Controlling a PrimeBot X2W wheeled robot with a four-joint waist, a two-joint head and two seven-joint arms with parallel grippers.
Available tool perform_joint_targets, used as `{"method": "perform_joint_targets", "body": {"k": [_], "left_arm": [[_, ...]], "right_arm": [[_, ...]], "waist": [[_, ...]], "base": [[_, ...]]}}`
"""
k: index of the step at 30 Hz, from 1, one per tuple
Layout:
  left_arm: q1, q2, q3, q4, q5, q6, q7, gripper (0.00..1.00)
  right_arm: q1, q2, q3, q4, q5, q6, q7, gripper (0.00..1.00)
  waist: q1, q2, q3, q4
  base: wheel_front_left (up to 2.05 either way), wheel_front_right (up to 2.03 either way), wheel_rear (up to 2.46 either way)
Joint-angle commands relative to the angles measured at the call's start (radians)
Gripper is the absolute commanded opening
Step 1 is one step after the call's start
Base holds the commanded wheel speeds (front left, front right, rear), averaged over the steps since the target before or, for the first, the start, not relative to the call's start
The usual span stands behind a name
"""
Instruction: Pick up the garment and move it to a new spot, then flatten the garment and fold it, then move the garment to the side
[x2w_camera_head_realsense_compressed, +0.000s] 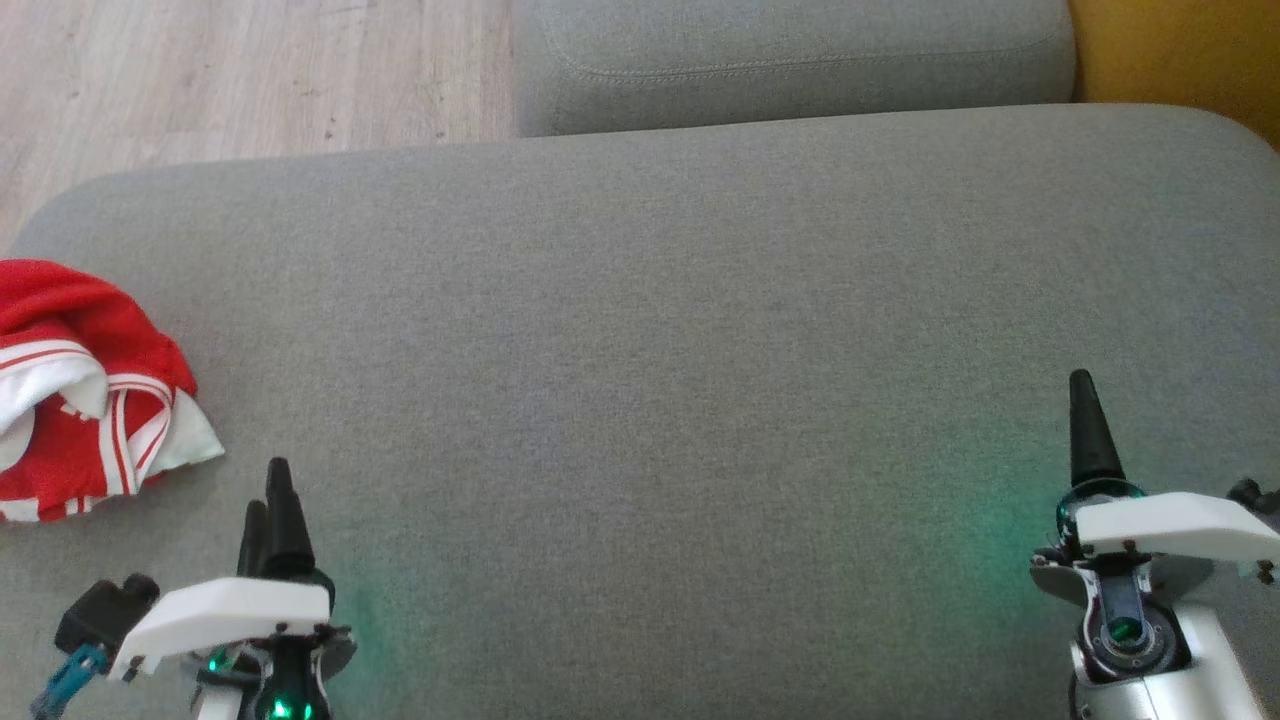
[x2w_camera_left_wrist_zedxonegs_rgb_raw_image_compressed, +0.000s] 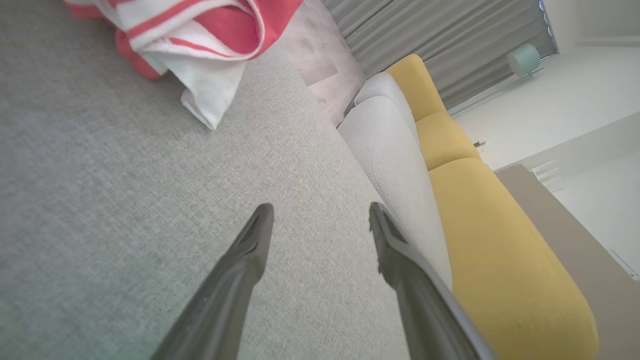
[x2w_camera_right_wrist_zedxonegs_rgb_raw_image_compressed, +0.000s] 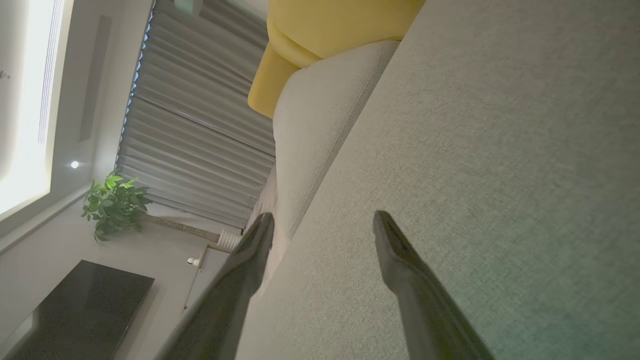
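A grey sofa cushion (x2w_camera_head_realsense_compressed: 640, 330) spreads under me. Ahead and to the outer side of my left gripper (x2w_camera_left_wrist_zedxonegs_rgb_raw_image_compressed: 320, 215), near but apart, the garment (x2w_camera_head_realsense_compressed: 100, 330) lies crumpled. It looks soft, light and floppy, so I'd pinch a thick red fold, not the loose white corner (x2w_camera_head_realsense_compressed: 195, 445). The left gripper and my right gripper (x2w_camera_right_wrist_zedxonegs_rgb_raw_image_compressed: 322, 220) have fingers parted, holding nothing.

Soft even daylight; wrist views distorted, slightly blurred.
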Motion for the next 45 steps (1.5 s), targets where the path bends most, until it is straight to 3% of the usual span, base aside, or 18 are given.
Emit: {"method": "perform_joint_targets", "body": {"k": [1,45], "left_arm": [[-0.065,0.023,0.005,-0.026,0.051,-0.003,-0.014,1.0],[-0.119,0.033,-0.025,0.041,0.634,0.034,-0.141,1.0]], "right_arm": [[-0.062,-0.024,0.017,-0.024,-0.049,0.003,-0.015,1.0],[-0.174,-0.04,0.111,0.104,-0.651,0.006,-0.142,1.0]], "waist": [[-0.0001,0.0,0.004,0.0],[-0.0001,0.0,0.038,-0.003]], "base": [[0.0,0.0,0.0],[0.0,0.0,0.0]]}}
